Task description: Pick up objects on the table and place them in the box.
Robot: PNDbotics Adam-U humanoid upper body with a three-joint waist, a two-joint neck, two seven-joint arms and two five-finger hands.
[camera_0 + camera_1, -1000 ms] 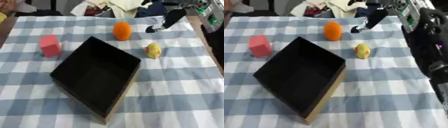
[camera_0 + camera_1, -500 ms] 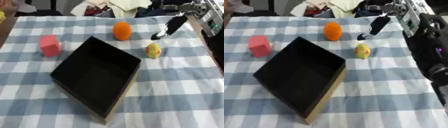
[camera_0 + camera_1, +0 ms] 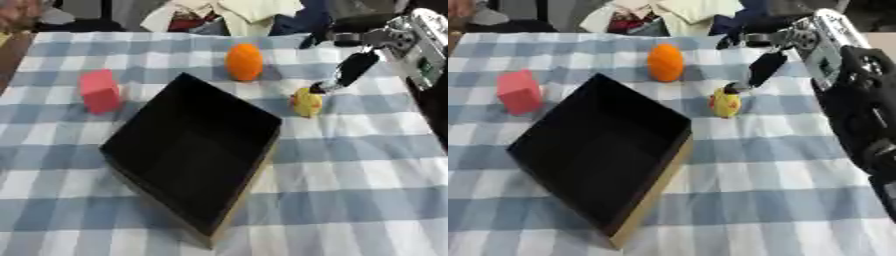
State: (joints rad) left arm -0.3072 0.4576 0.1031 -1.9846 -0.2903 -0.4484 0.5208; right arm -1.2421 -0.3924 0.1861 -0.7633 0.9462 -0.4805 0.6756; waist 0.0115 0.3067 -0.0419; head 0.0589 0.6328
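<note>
A black open box (image 3: 188, 152) lies askew in the middle of the checked table. A small yellow duck-like toy (image 3: 305, 103) stands just right of the box's right corner. My right hand (image 3: 350, 70) reaches in from the upper right, its straight fingers slanting down and touching the top of the yellow toy. An orange round object (image 3: 244, 61) sits behind the box. A pink-red block (image 3: 100, 91) stands to the box's left. My left hand does not show.
The blue and white checked cloth (image 3: 367, 175) covers the table. Clothes and bags (image 3: 227, 12) are piled along the far edge. My right arm (image 3: 859, 100) fills the right side of the right eye view.
My right hand has come down and toward me, from behind the orange object's right to the top of the yellow toy. The objects have stayed in place.
</note>
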